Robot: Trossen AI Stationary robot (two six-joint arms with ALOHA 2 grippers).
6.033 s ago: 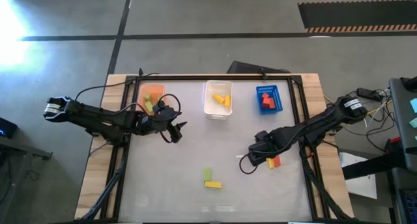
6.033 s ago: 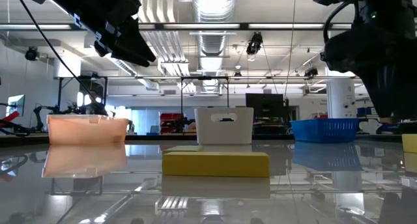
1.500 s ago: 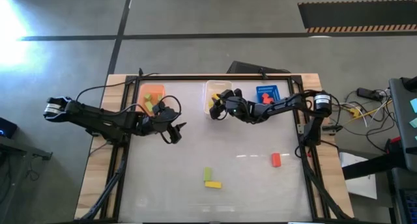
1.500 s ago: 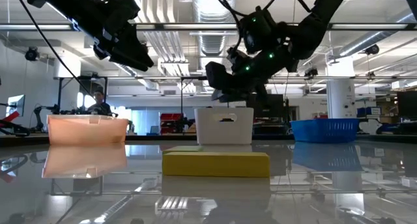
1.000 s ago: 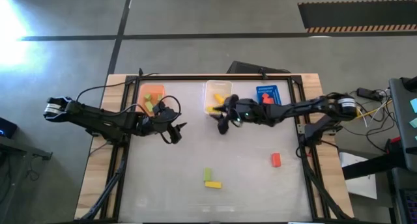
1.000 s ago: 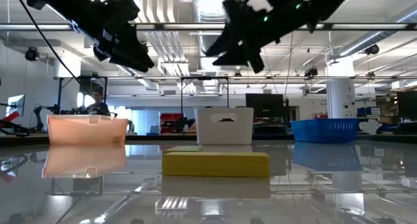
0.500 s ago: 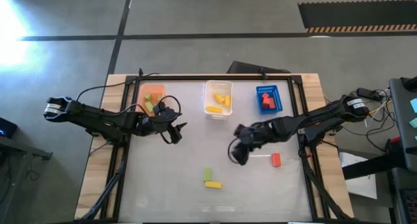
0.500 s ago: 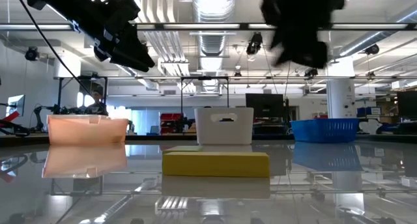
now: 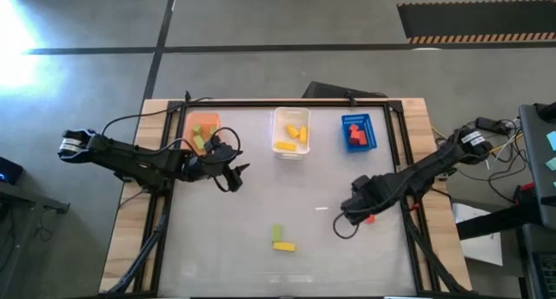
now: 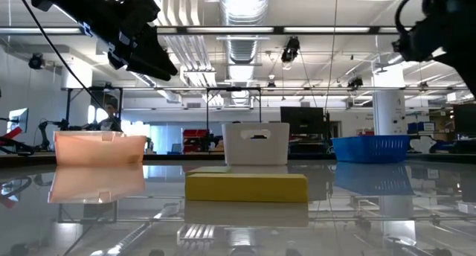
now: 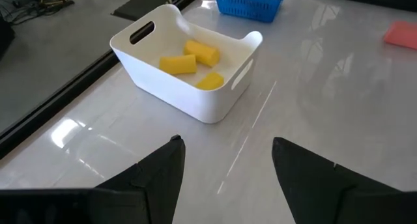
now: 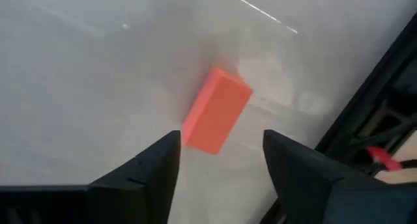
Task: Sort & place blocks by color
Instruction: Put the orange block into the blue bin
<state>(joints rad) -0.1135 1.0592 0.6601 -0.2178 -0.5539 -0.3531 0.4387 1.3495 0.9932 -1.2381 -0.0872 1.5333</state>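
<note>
A robotics lab: exposed ceiling ducts [image 10: 239,10], strip lights, workbenches behind the table [image 9: 217,247]

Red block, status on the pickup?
Right pincer open, over red block, not gripping. Left pincer open, idle near white bin. Nothing in the way.

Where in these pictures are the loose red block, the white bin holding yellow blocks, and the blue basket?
red block [image 12: 216,111], right wrist view, middle of its top face.
white bin [image 11: 195,100], left wrist view, its near side wall.
blue basket [image 9: 367,132], high view, its right-hand rim.
</note>
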